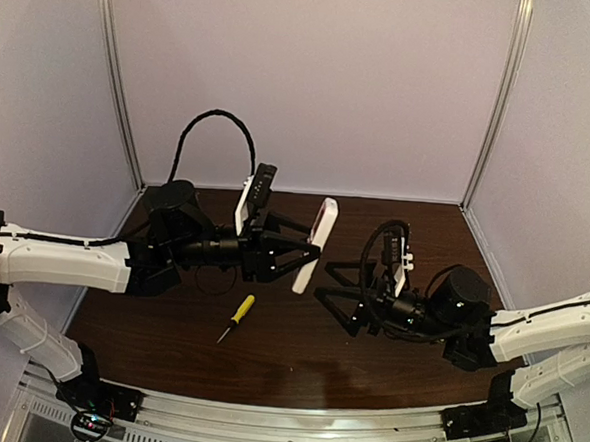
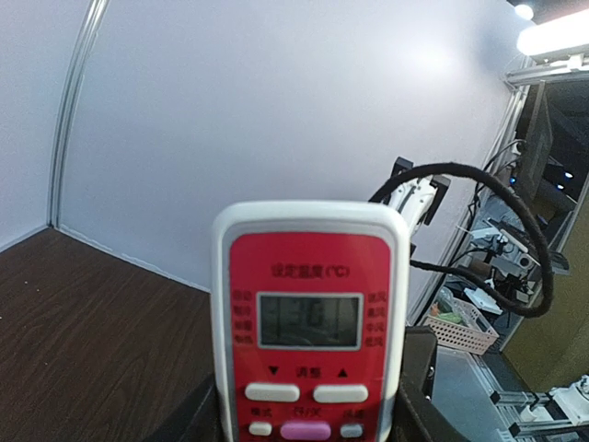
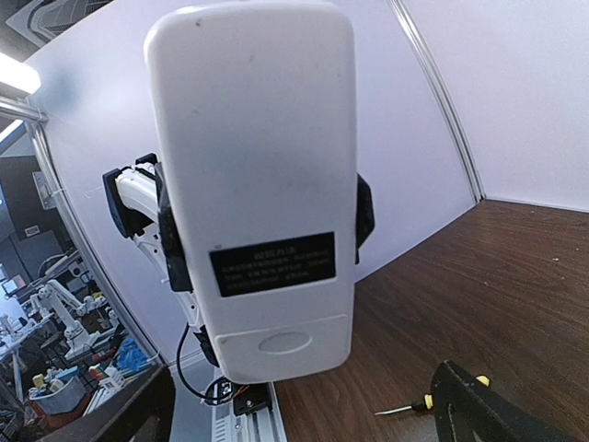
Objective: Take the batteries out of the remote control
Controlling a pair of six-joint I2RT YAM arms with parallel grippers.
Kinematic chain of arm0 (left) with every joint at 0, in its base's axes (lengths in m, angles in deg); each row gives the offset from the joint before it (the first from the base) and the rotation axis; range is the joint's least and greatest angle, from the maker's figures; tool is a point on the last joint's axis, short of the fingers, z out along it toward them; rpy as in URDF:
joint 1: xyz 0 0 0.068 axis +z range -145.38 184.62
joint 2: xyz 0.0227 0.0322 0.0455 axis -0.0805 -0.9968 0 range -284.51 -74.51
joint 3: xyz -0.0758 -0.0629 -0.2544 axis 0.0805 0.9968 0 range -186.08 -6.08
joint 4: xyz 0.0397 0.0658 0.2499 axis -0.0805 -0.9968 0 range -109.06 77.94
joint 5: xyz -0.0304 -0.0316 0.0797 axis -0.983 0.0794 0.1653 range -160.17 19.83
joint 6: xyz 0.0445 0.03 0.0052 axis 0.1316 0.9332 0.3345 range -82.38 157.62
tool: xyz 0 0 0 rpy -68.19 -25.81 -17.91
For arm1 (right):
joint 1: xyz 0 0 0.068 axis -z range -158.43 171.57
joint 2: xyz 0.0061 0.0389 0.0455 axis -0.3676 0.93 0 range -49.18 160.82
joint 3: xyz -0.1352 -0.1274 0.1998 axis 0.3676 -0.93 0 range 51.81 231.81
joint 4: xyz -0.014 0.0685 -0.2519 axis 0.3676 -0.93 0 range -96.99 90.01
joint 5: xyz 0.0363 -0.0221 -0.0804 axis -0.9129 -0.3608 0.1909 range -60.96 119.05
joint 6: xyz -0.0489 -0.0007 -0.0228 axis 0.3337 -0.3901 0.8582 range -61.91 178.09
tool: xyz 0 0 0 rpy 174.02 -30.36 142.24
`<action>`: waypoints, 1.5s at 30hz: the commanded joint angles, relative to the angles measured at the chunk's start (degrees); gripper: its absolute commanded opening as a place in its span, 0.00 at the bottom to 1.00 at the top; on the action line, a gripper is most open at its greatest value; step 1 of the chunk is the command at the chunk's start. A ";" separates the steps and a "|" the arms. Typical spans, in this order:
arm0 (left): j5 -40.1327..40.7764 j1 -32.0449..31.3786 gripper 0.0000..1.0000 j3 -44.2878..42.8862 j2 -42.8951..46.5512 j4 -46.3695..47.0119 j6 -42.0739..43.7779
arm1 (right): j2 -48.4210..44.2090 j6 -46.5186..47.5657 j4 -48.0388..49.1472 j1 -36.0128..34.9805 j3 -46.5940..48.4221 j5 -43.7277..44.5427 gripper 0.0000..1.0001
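The left gripper (image 1: 297, 248) clamped the remote control (image 1: 321, 225) near upright, the battery cover (image 3: 276, 343) low on its back facing the wide-open, empty right gripper (image 1: 334, 296) just beside it

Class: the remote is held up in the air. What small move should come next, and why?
Likely ease the open right gripper forward to the battery cover: it is shut, and the left gripper holds the remote with its back facing it.

Soft violet-tinted light, sharp focus, wide-angle edge distortion.
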 commanded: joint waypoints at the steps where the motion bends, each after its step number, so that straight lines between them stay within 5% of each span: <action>1: -2.79 0.30 0.00 0.26 -1.38 8.01 -1.70 | 1.39 2.30 1.68 -1.38 2.94 -1.50 0.98; 14: -3.31 0.31 0.00 1.48 -1.89 12.57 -3.00 | 6.95 4.59 1.27 -2.73 8.18 -2.05 0.90; 38: -0.71 0.76 0.00 7.07 0.31 19.52 -4.76 | 9.63 6.83 1.86 -3.02 10.48 -0.92 0.36; 45: -1.67 2.52 0.39 8.91 3.50 12.90 -2.57 | 5.61 9.80 -9.11 -3.01 9.99 2.40 0.31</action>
